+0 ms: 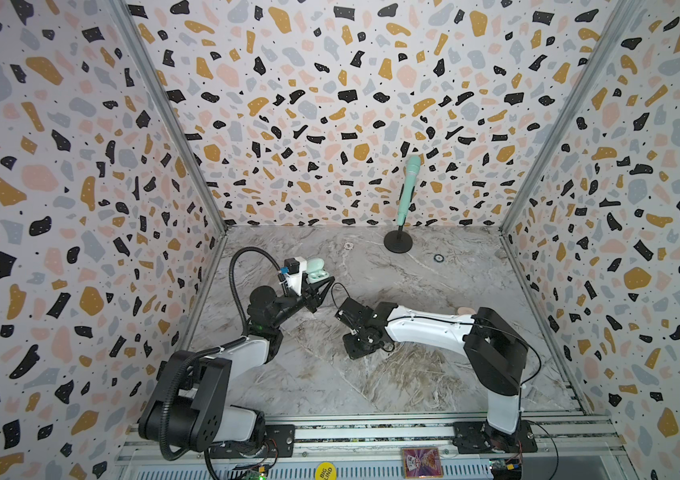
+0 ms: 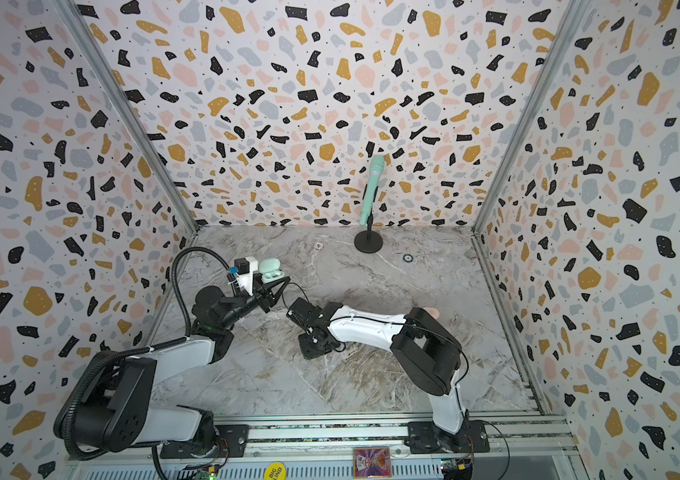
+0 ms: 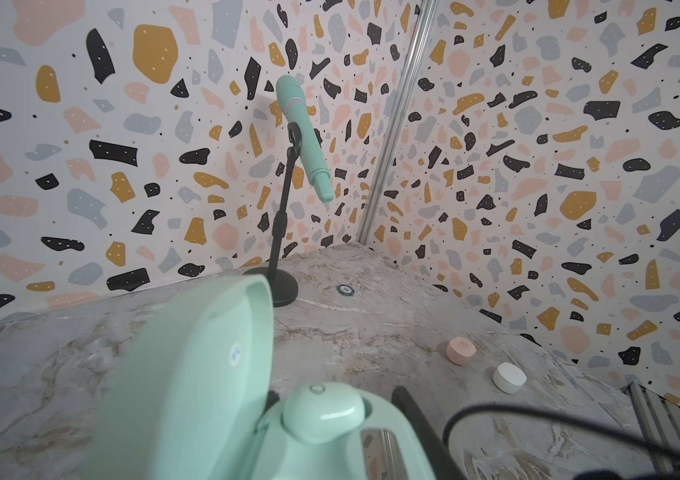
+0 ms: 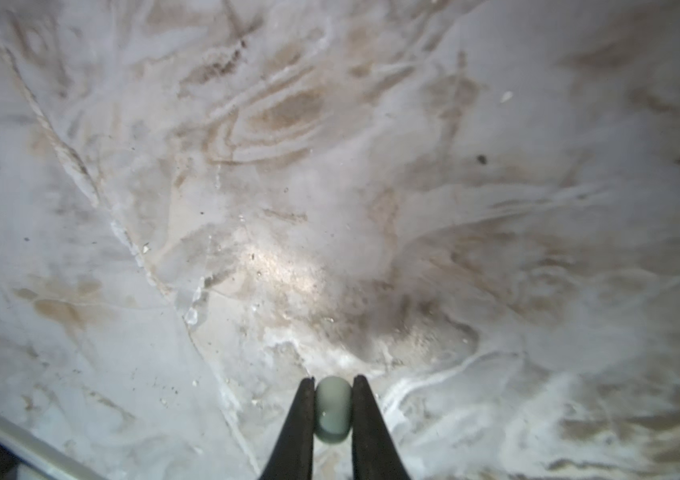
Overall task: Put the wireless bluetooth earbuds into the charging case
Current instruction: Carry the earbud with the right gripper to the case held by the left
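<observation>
Pinched tight in the right gripper point(image 4: 333, 380), closest in the right wrist view, is a pale mint earbud point(image 4: 332, 409), low over the marble table point(image 4: 371, 166). Both top views hide bud and fingertips beneath that arm's wrist, near table centre. At 10 o'clock from centre the left gripper point(image 1: 321, 286) is pressed onto the open mint charging case point(image 1: 316, 268), holding it above the table. Only the left wrist view clearly shows a second earbud point(image 3: 323, 411) seated in the case beside the raised lid point(image 3: 188, 374), plus a white case point(image 3: 509, 377) next to a pink case point(image 3: 460, 351). In a top view the pink case point(image 1: 463, 310) peeks out at 3 o'clock behind the right arm point(image 1: 425, 328). The white case is hidden there, and the charging case's inside is too small to read.
</observation>
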Robot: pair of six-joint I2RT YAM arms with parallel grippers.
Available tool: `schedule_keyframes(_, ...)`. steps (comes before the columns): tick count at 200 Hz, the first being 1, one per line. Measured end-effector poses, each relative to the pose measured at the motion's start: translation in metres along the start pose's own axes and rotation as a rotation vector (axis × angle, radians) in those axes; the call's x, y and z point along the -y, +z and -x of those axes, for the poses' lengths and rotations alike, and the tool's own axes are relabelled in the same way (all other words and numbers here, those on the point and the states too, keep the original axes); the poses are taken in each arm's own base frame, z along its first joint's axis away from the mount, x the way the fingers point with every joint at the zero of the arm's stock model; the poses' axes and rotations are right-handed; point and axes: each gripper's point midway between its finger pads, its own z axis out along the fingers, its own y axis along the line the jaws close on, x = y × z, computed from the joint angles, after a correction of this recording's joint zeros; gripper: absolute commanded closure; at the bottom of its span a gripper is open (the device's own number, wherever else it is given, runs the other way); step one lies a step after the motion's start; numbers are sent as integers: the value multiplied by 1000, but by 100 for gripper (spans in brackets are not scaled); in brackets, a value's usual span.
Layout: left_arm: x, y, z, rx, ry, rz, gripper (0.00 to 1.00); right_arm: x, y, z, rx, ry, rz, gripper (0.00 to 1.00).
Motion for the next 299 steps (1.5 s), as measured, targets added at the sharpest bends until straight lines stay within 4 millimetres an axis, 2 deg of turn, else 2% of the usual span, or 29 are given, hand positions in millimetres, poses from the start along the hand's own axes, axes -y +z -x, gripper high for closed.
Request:
schedule_keyframes(46,18,10,-12,-27,-8,-57,69,12,-48,12,108,60,106,87)
schedule_keyframes(97,46,43,-27,-71,-17,-172,69,35,-96,24,218,136,215,87)
schedule_keyframes(141,71,73,-25,-54,4,-266,69,46,-165,40,376,171,335,87)
schedule_keyframes(174,93,85,-33,-37,21,-341,68,54,-210,44,479,170,405,87)
schedule_keyframes(207,113,90,-53,-43,15,-407,68,56,-228,44,516,152,447,87)
schedule_keyframes(225,123,92,-58,-46,12,-432,68,55,-235,46,535,142,475,87)
schedule_keyframes(269,158,100,-39,16,46,-523,68,45,-252,54,580,105,561,87)
schedule_keyframes(299,172,102,-33,35,58,-563,68,39,-261,60,609,93,600,87)
